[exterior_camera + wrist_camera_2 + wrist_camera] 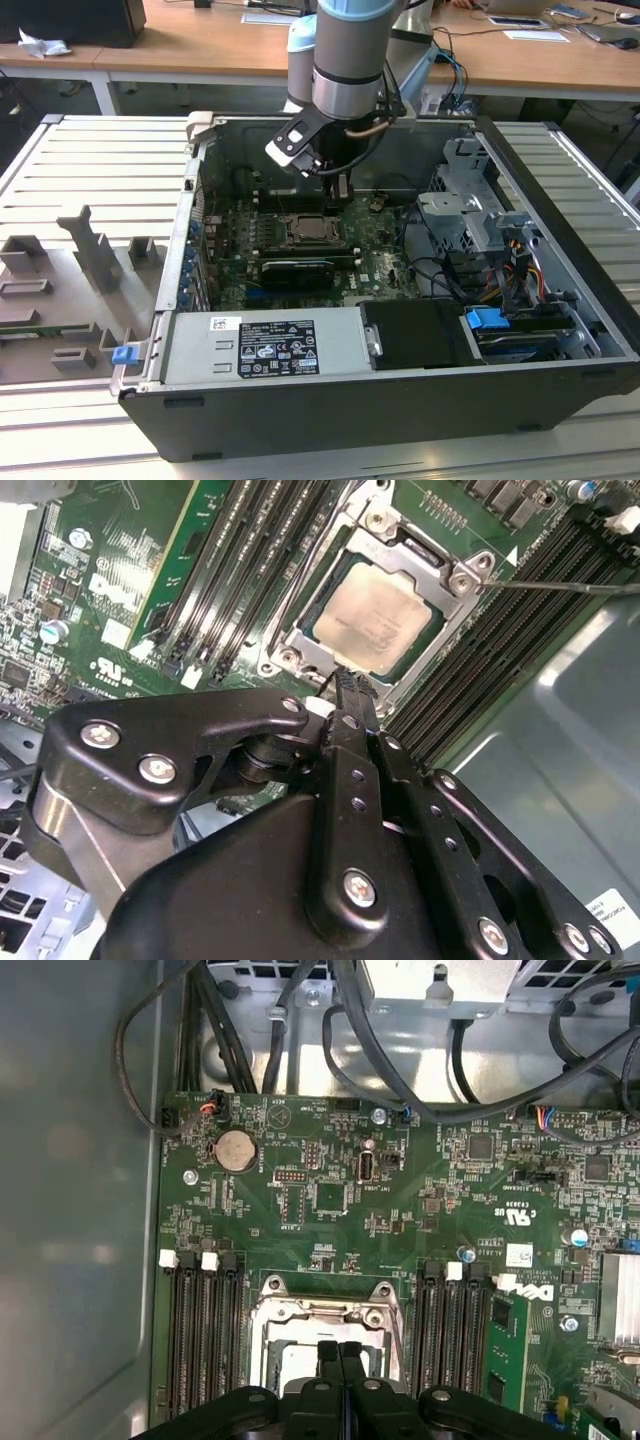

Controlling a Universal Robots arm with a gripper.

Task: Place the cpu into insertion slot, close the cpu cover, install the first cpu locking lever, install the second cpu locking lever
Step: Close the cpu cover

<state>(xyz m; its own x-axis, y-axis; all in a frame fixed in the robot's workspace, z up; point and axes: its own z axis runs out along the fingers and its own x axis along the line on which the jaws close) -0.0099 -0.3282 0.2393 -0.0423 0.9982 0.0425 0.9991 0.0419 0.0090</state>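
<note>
The cpu lies flat in the motherboard socket, its dull grey top facing up. The silvery cpu cover lies down around it as a frame. From one socket corner a thin metal lever rod runs out over the memory slots. My gripper is shut with nothing between its fingers, its tips just off the socket's edge. In the first wrist view the gripper hangs over the socket frame. The exterior view shows the gripper inside the case, just behind the socket.
The open computer case lies on a slatted table. Memory slots flank the socket on both sides. Cables and a drive cage crowd the exterior view's right. A power supply sits at the front.
</note>
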